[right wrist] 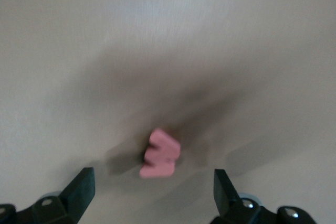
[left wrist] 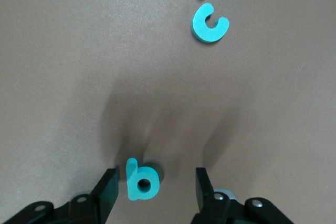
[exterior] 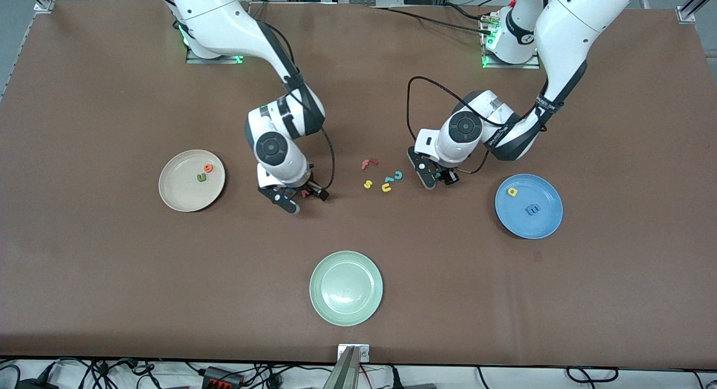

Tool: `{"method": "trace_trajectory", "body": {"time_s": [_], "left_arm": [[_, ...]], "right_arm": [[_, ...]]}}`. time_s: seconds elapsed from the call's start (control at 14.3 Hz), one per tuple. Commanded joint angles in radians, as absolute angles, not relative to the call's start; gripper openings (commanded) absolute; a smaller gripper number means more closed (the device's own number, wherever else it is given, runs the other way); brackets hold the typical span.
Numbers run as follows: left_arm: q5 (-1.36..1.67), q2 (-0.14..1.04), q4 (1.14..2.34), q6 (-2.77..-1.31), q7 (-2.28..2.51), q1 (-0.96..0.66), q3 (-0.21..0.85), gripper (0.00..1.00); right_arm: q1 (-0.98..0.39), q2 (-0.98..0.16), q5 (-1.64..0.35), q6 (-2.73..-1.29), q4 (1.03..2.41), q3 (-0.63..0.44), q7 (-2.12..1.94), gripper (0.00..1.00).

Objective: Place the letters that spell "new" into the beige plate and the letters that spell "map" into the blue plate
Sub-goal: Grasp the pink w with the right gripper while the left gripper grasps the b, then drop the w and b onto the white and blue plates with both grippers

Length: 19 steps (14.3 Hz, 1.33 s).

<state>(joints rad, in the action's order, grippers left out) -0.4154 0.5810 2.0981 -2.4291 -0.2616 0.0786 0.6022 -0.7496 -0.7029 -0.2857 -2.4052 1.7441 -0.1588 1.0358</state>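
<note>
Front view: brown worktop (exterior: 112, 277) with three plates; the beige plate (exterior: 178, 195), toward the right arm's end, holds the green n (exterior: 201, 177) and the orange e (exterior: 208, 168), lying just beside each other; the blue plate (exterior: 538, 223), toward the left arm's end, holds the blue m (exterior: 532, 209) and a yellow letter (exterior: 512, 191); a green plate (exterior: 346, 288), nearest the camera, lies between the two

Loose letters lie mid-worktop between the two hands: a red f (exterior: 368, 163), a yellow s (exterior: 368, 184), a yellow u (exterior: 386, 188) and a teal c (exterior: 398, 176), with a teal stroke (exterior: 389, 180) beside the u

Right hand (exterior: 295, 198): low over the worktop, fingers spread wide on either side of the pink w (right wrist: 160, 153), which lies on the surface and touches neither finger; in the front view the w (exterior: 305, 193) shows as a reddish spot between the fingers

Left hand (exterior: 436, 177): low over the worktop near the loose letters, fingers part-way apart around the teal letter (left wrist: 140, 180) with bowl and stem; the letter lies flat, its stem just beside one finger (left wrist: 107, 190), with a clear gap to the other; no grip is evident; the c (left wrist: 209, 23) lies apart from it in the left wrist view
</note>
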Motion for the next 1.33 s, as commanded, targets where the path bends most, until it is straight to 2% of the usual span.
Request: {"method": "trace_trajectory", "body": {"time_s": [0.0, 0.21, 0.42, 0.56, 0.77, 0.91, 1.05, 1.12, 1.26], "left_arm": [[-0.474, 0.586, 2.103, -2.434, -0.272, 0.078, 0.595, 0.4], [-0.511, 0.586, 2.106, -2.431, -0.27, 0.083, 0.589, 0.3], [-0.511, 0.581, 2.111, -2.428, -0.239, 0.083, 0.591, 0.03], [-0.511, 0.569, 2.105, -2.41, -0.233, 0.081, 0.591, 0.0], [-0.511, 0.52, 2.067, -2.289, -0.212, 0.089, 0.601, 0.01], [-0.509, 0.486, 2.004, -2.13, -0.21, 0.092, 0.606, 0.01], [-0.503, 0.483, 1.912, -1.981, -0.21, 0.097, 0.606, 0.01], [-0.497, 0.483, 1.876, -1.927, -0.207, 0.104, 0.603, 0.01], [-0.495, 0.485, 1.846, -1.911, -0.18, 0.2, 0.601, 0.01]], "right_arm": [[-0.756, -0.715, -0.295, -2.399, 1.724, -0.186, 1.092, 1.0], [-0.746, -0.716, -0.295, -2.401, 1.724, -0.198, 1.094, 0.96], [-0.753, -0.718, -0.295, -2.401, 1.724, -0.198, 1.127, 0.94], [-0.759, -0.716, -0.293, -2.399, 1.724, -0.198, 1.149, 0.91], [-0.759, -0.718, -0.293, -2.399, 1.727, -0.198, 1.164, 0.86], [-0.761, -0.716, -0.293, -2.399, 1.727, -0.198, 1.166, 0.76], [-0.759, -0.718, -0.293, -2.399, 1.727, -0.198, 1.166, 0.61], [-0.761, -0.718, -0.293, -2.399, 1.727, -0.198, 1.164, 0.53], [-0.761, -0.716, -0.29, -2.399, 1.726, -0.198, 1.157, 0.31]]}}
